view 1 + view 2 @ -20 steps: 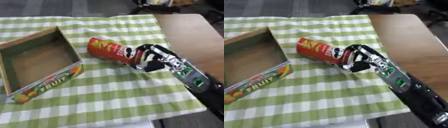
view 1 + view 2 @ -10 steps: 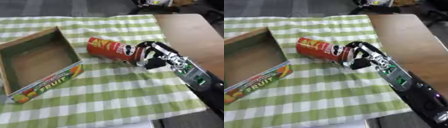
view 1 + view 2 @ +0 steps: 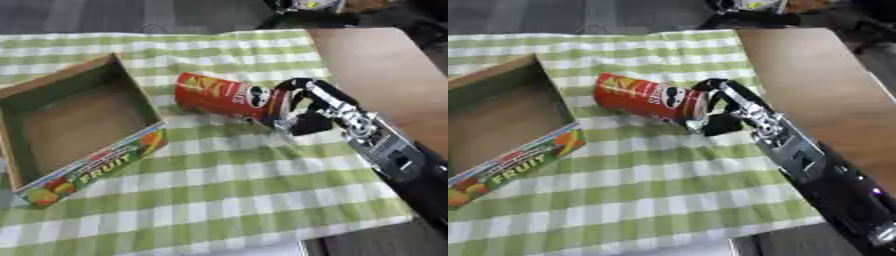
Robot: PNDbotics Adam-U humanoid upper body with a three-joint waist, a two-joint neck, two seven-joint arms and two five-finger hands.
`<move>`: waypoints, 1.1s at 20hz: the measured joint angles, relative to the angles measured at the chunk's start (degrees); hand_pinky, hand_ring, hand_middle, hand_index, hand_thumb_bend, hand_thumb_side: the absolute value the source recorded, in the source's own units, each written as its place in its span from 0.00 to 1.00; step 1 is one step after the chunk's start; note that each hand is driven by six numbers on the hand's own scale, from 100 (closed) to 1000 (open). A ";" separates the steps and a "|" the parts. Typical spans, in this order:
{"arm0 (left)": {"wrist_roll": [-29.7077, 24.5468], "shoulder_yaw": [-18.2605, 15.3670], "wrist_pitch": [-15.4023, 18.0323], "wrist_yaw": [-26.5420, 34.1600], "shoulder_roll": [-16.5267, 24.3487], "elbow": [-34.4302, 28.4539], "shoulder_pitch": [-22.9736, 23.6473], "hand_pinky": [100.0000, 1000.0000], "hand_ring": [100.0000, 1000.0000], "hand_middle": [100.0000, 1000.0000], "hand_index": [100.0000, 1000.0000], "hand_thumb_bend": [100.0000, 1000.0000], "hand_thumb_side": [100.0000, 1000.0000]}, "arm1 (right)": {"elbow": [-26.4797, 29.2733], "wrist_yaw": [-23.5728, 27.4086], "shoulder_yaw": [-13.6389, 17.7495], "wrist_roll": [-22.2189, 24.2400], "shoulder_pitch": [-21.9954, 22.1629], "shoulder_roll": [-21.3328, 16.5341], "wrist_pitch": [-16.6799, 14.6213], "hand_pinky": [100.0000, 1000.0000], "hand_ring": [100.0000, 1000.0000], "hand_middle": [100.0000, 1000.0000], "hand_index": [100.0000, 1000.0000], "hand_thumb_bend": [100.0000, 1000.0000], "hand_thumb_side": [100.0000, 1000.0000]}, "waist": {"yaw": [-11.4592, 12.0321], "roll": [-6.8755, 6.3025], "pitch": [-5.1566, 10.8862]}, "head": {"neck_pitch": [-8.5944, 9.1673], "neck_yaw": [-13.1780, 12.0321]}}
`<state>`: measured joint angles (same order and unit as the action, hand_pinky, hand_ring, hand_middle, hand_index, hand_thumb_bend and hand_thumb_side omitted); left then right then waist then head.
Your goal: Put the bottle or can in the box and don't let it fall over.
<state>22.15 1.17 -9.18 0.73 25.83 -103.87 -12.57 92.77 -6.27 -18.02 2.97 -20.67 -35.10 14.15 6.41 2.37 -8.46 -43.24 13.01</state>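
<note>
One red cylindrical crisp can [image 3: 223, 96] lies on its side at 3 o'clock of the open cardboard fruit box [image 3: 79, 131], its lid end gripped by the right hand's [image 3: 308, 107] curled fingers [image 3: 291, 86]; it should be stood upright before being lowered in.

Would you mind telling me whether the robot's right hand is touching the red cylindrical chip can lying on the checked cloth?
Touching. The left eye view shows the right hand with its fingers curled round the near end of the red chip can, no gap between them.

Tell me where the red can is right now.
The red can lies on its side on the checked cloth at the middle of the left eye view, just right of the fruit box, its right end held by the right hand.
</note>
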 measured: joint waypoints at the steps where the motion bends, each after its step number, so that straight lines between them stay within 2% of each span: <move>1: 0.00 -0.01 0.00 0.00 0.00 0.00 0.00 0.57 0.58 0.50 0.67 0.00 0.64 | 0.11 0.03 0.01 -0.14 0.00 -0.02 -0.13 0.00 0.00 0.00 0.17 0.31 0.00 | 0.00 0.00 0.00 | 0.00 0.00; 14: 0.08 -0.18 0.08 0.00 0.00 -0.17 -0.06 0.57 0.57 0.50 0.67 0.00 0.64 | 1.46 1.05 0.67 -0.64 -0.03 -0.48 -0.51 0.00 0.00 0.00 0.11 0.33 0.00 | 0.08 0.00 0.00 | 0.02 -0.01; 22: 0.11 -0.33 0.09 -0.01 0.00 -0.30 -0.12 0.57 0.57 0.50 0.67 0.00 0.64 | 2.72 3.23 1.47 -3.45 -0.56 -0.50 0.37 0.00 0.00 0.00 0.11 0.34 0.00 | 0.09 0.00 0.00 | 0.04 -0.06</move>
<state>22.26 0.84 -9.09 0.72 25.84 -104.17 -12.69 95.48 -3.04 -16.54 -0.48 -21.22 -35.60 14.52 6.49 2.37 -8.46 -43.20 12.95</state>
